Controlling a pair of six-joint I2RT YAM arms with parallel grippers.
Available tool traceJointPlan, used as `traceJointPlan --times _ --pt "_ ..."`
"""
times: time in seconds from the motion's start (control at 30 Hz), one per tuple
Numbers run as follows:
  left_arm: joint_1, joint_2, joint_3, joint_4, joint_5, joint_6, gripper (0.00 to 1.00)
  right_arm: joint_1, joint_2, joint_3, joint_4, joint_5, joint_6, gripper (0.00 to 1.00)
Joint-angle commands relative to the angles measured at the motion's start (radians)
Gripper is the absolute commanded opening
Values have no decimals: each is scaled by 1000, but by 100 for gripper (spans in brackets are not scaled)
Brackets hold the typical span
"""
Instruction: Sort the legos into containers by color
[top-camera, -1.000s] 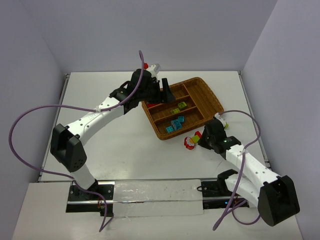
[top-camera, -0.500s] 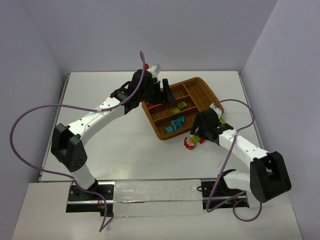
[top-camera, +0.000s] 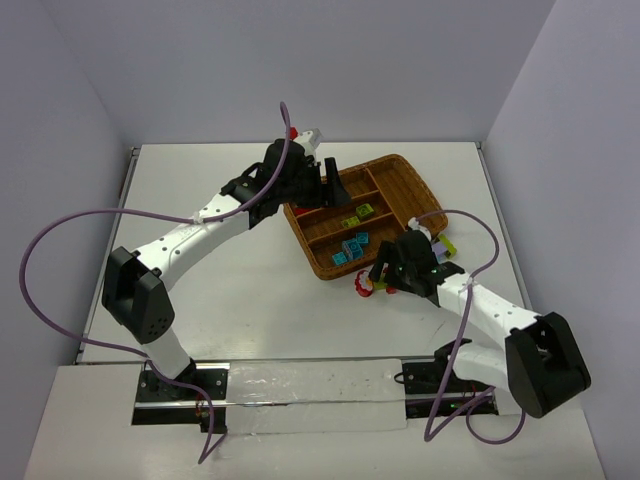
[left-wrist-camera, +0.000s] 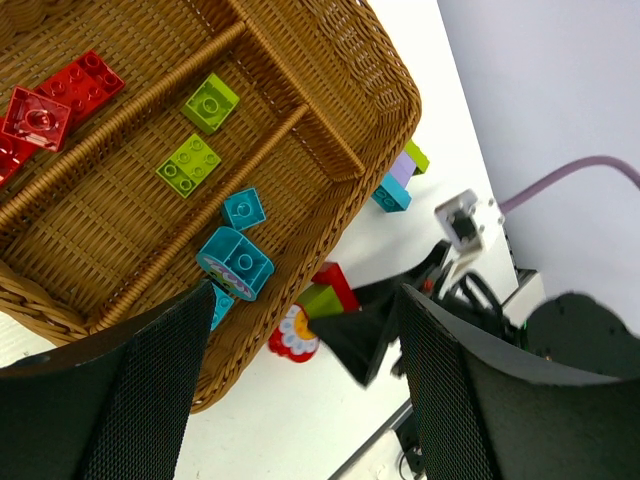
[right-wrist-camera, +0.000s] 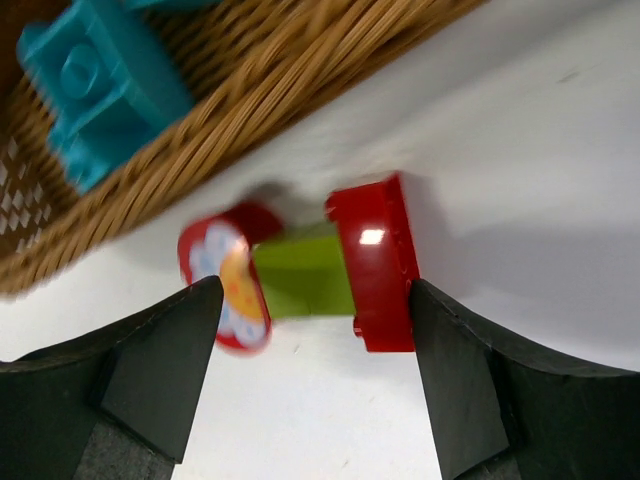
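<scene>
The wicker tray holds sorted legos: red bricks in one slot, yellow-green bricks in the middle slot and cyan bricks in the nearest. A stack of a red brick, a green brick and a red flower piece lies on the table just outside the tray's near wall. My right gripper is open and straddles that stack, one finger on each end. My left gripper hangs open and empty over the tray's left end.
A small cluster of purple, green and cyan bricks lies on the table by the tray's right corner. Purple cables loop beside both arms. The white walls stand close on the left and right.
My right gripper went from shut to open and moved left onto the red-green stack, which shifted slightly left. The left arm has stayed still.
</scene>
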Motion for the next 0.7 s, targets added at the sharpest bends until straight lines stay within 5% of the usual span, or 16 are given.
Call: traceJointPlan --times 0.0,0.3,0.67 --pt "-7 -11 45 11 7 13 80 62 -71 -41 48 -55 14 81" --pt "-10 7 68 8 17 9 80 72 -105 -40 -42 42 -1 76" --pt "-17 23 81 9 17 6 80 80 -67 -52 -28 63 2 54"
